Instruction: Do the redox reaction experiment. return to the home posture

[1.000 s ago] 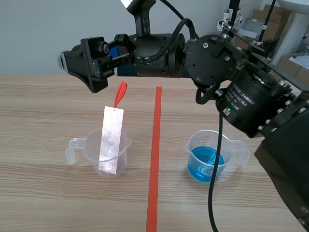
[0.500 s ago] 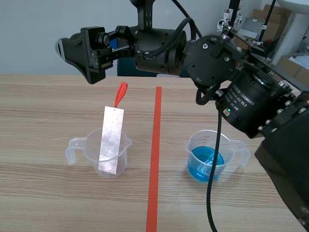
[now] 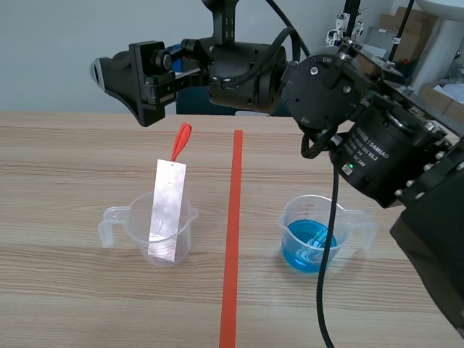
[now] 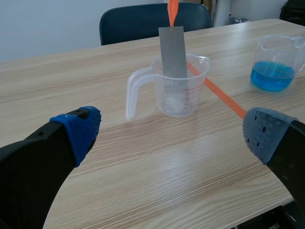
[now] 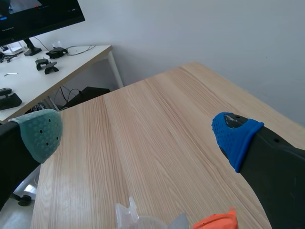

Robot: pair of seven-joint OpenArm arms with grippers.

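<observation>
Look at the clear cup (image 3: 116,215) on the left side of the table (image 3: 58,167). The metal strip (image 3: 166,210) stands in it. Its long side runs almost straight up and down. Its low end sits down in the cup, and its top end points up and a little toward the far side. It seems to lean on the cup's rim, but you cannot see well just where it touches. An orange tag (image 3: 180,141) sticks up from the top end.

The red tape line (image 3: 233,217) runs from near to far down the middle of the table. On its right side is the second cup (image 3: 291,214), with blue water (image 3: 310,245) in it. The two cups are well apart, one on each side of the line.

Your right arm is lifted high and stretches across the far part of the table, from right to left. The right gripper (image 5: 138,130) hangs in the air over the far left part, above the strip and the tag. Its fingers are spread wide and hold nothing.

Your left gripper (image 4: 171,132) is also spread wide, with nothing between its blue pads (image 4: 78,130). It is above the table, and the cup with the strip is ahead of it.
</observation>
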